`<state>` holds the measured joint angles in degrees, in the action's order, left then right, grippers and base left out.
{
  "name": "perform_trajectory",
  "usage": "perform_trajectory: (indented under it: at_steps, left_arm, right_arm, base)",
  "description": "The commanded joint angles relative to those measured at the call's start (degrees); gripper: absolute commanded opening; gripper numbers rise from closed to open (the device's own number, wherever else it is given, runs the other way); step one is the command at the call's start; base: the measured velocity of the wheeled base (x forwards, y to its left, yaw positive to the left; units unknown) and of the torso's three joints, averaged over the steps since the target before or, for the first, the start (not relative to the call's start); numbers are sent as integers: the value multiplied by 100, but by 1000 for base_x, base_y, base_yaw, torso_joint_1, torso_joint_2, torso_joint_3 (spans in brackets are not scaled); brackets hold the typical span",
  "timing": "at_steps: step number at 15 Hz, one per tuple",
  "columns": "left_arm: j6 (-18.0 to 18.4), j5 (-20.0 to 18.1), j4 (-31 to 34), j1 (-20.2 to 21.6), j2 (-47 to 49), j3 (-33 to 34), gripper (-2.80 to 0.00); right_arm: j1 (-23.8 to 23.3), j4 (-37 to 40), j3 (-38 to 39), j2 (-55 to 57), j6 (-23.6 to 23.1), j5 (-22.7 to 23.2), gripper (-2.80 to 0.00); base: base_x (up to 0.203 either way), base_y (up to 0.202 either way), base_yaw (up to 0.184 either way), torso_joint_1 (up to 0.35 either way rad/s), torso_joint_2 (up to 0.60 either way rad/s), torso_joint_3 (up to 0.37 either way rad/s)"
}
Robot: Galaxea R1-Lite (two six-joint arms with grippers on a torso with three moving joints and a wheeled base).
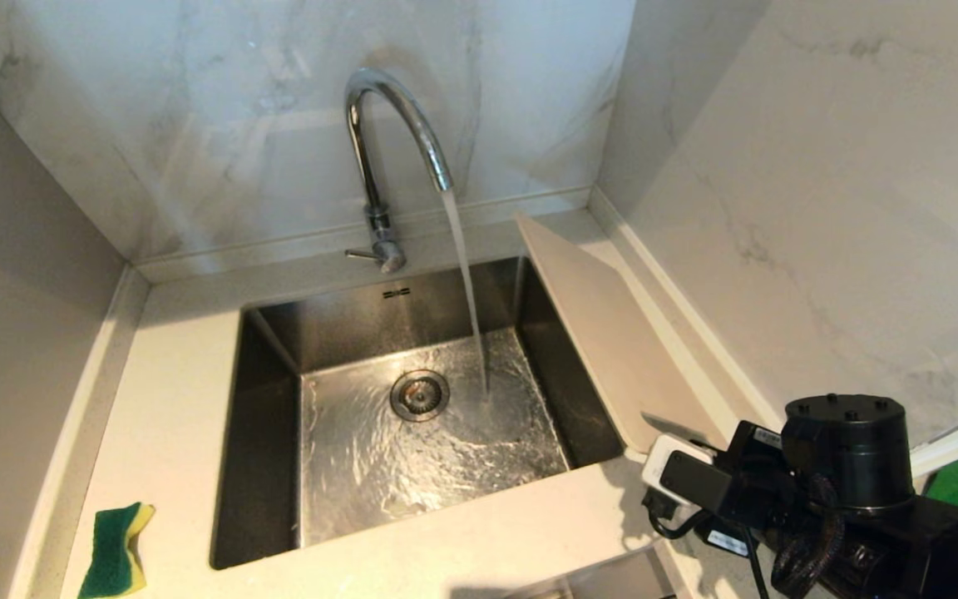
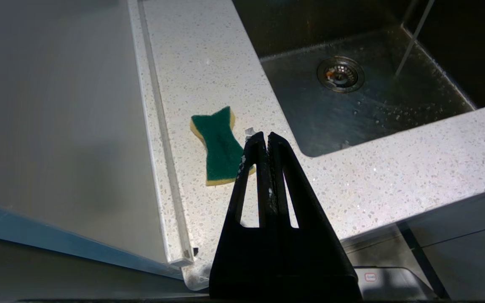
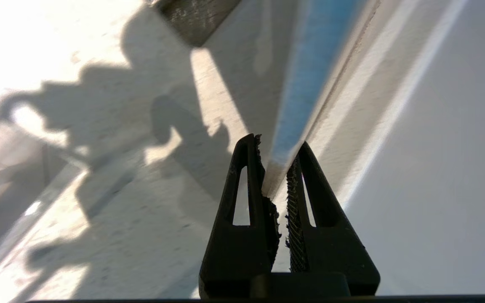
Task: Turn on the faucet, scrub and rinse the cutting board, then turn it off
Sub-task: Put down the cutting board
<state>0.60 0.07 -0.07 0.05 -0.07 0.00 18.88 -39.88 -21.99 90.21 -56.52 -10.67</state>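
The chrome faucet [image 1: 387,125] stands behind the sink [image 1: 346,466] and a stream of water [image 1: 466,283] runs from its spout onto the sink floor. The cream cutting board [image 1: 604,333] lies tilted along the sink's right rim, out of the stream. My right gripper [image 1: 674,441] holds its near end; in the right wrist view the board's edge [image 3: 301,84] runs between the jaws of that gripper [image 3: 277,145], shut on it. My left gripper [image 2: 266,135] is shut and empty, parked over the counter's front edge, and does not show in the head view.
A green and yellow sponge [image 1: 117,549] lies on the speckled counter left of the sink, just beyond the left gripper's tips [image 2: 219,151]. Marble walls close in behind and on the right. The drain [image 1: 419,394] sits mid-sink.
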Motion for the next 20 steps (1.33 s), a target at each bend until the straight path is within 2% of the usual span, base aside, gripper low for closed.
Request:
perform_trajectory:
  at_steps: [1, 12, 15, 20]
  left_arm:
    - [2, 1, -4, 2, -1, 0, -280]
    - [2, 1, -1, 0, -1, 7, -280]
    - [2, 1, -1, 4, -1, 0, -280]
    - [2, 1, -1, 4, -1, 0, -280]
  right_arm:
    - [1, -11, 123, 223, 17, -14, -280]
    - [-16, 47, 369, 505, 25, -50, -280]
    - [-14, 248, 380, 609, 445, -3, -280]
    - [-7, 359, 422, 716, 493, 258, -280]
  base:
    - [0, 0, 0, 0, 0, 0]
    - [0, 0, 0, 0, 0, 0]
    - [0, 0, 0, 0, 0, 0]
    - [0, 0, 0, 0, 0, 0]
